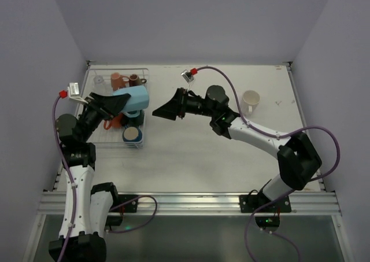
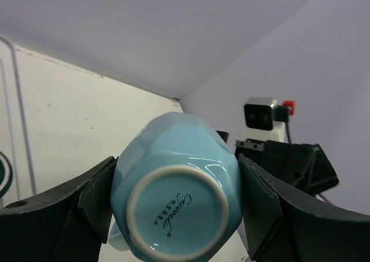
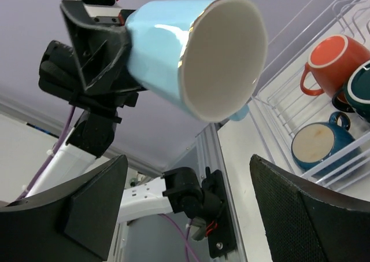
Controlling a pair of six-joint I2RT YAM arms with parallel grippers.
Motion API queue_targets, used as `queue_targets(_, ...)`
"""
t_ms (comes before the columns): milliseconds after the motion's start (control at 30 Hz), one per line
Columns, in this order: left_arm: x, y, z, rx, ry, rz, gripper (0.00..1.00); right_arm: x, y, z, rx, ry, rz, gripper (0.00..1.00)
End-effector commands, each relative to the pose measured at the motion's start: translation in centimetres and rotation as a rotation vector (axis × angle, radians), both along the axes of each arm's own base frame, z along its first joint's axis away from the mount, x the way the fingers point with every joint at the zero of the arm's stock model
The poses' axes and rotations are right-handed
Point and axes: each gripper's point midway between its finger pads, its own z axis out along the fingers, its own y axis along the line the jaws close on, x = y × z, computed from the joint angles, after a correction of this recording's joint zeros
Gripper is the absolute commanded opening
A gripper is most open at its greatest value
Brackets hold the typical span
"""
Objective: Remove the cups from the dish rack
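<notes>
My left gripper (image 1: 125, 102) is shut on the light blue mug (image 1: 136, 96) and holds it on its side above the dish rack (image 1: 97, 136), mouth pointing right. The left wrist view shows the mug's base (image 2: 176, 207) between the fingers. My right gripper (image 1: 164, 111) is open and empty, just right of the mug and facing its white mouth (image 3: 222, 56). In the rack sit the orange mug (image 1: 114, 122), navy mug (image 1: 132, 135), dark green mug (image 1: 136, 115), salmon pink cup (image 1: 118, 80), dark brown cup (image 1: 134, 77) and clear glass (image 1: 98, 80). A white mug (image 1: 251, 100) stands on the table at the right.
The rack stands at the table's left side, against the left wall. The right wrist view shows the orange mug (image 3: 332, 56), the navy mug (image 3: 318, 143) and the rack's wire edge (image 3: 277, 109). White walls enclose the table on three sides.
</notes>
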Motion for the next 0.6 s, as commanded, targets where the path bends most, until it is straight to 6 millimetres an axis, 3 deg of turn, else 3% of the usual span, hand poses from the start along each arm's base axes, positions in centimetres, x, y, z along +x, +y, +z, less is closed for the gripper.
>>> queue_targets(0,-3.9,-3.0,4.7,-0.054,-0.115,-0.193,0.11,-0.5,0.4,4.8,0.101,-0.109,0.043,0.88)
queue_targets(167,-3.7,-3.2,3.6,-0.076,-0.061,-0.202,0.11,-1.8,0.9,6.7,0.13,-0.19,0.147,0.84)
queue_targets(367,-4.3,-4.0,4.5,-0.098,-0.071,-0.232,0.11,-1.2,1.8,6.6,0.129,-0.19,0.165,0.84)
queue_targets(567,-4.2,-4.8,3.7,-0.113,-0.051,-0.247,0.14,-2.6,2.7,9.1,0.222,-0.203,0.264,0.67)
